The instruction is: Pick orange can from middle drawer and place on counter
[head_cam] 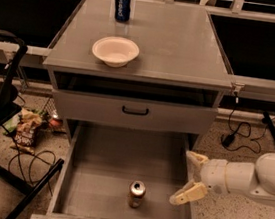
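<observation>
The orange can [136,193] stands upright on the floor of the open middle drawer [99,172], near its front and a little right of centre. My gripper [189,178] is at the drawer's right wall, to the right of the can and apart from it. Its two cream fingers [188,193] are spread open and hold nothing. The counter [176,41] is the cabinet's grey top above.
A dark blue can [122,3] stands at the back of the counter and a white bowl [115,51] sits left of centre. The upper drawer [135,111] is shut. A black chair frame [3,129], snack bags [26,129] and cables [237,135] lie on the floor.
</observation>
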Controlling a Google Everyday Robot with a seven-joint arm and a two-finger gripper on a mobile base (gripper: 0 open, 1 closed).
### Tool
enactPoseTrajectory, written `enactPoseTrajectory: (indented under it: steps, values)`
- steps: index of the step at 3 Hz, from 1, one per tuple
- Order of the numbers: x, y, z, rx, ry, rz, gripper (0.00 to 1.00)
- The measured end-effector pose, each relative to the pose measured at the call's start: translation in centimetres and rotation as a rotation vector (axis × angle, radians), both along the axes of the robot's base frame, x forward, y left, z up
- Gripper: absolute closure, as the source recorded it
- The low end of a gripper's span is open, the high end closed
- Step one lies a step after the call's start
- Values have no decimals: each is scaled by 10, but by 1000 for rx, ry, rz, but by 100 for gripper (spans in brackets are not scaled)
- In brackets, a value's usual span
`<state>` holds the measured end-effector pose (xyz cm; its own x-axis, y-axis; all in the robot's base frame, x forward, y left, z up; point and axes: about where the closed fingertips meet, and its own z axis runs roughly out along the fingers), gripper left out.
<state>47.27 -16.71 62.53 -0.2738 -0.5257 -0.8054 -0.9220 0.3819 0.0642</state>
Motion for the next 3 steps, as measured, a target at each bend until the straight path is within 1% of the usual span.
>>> enactPoseTrajectory:
  steps: [1, 2, 3]
  values:
    - [23, 23, -61, 89, -75, 39, 0]
    - [28, 42, -106, 165, -121, 64, 0]
    - [28, 74, -145, 232, -138, 91, 0]
